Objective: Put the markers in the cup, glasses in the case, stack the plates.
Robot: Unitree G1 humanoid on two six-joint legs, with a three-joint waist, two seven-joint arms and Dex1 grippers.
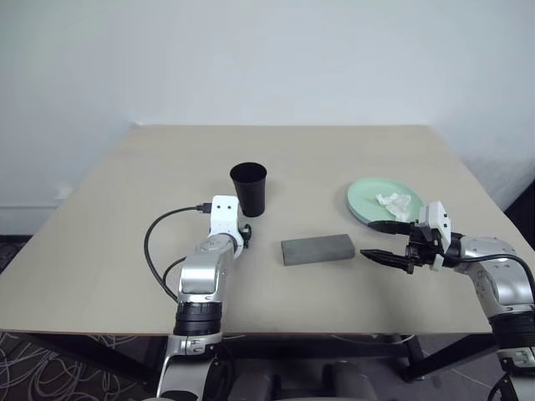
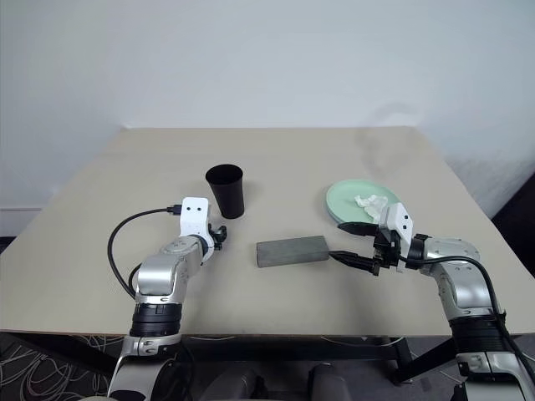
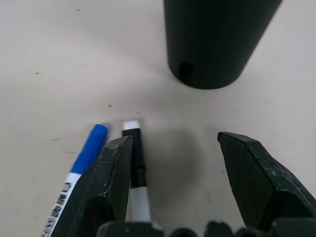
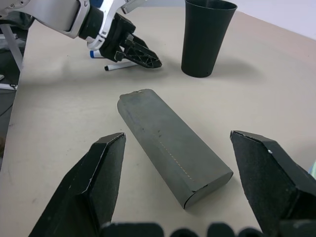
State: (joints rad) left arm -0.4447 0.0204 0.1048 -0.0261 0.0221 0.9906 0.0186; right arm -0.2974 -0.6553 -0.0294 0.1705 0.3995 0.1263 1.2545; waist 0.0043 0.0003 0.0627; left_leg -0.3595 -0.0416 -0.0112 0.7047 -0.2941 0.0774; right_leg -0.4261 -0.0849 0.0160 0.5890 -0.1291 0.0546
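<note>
Markers (image 3: 89, 158) lie on the bench (image 1: 351, 159) beside the left gripper (image 3: 173, 163), near the cup (image 1: 249, 189); not yet in. Case (image 1: 317, 248) shut mid-bench, glasses unseen. Green plate (image 1: 368, 196) carries tissue (image 1: 397, 202); stacking unconfirmed. Both sets of fingers released, right gripper (image 1: 383, 242) empty.

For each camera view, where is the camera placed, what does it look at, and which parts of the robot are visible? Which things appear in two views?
Left eye and right eye views: on the head, looking forward and down over the table; both arms show.
Left wrist view: on the left wrist, looking along the open left gripper at the markers and the cup.
Right wrist view: on the right wrist, looking along the open right gripper at the closed case; the left gripper shows beyond it.
Shared: both wrist views show the cup and the markers.
</note>
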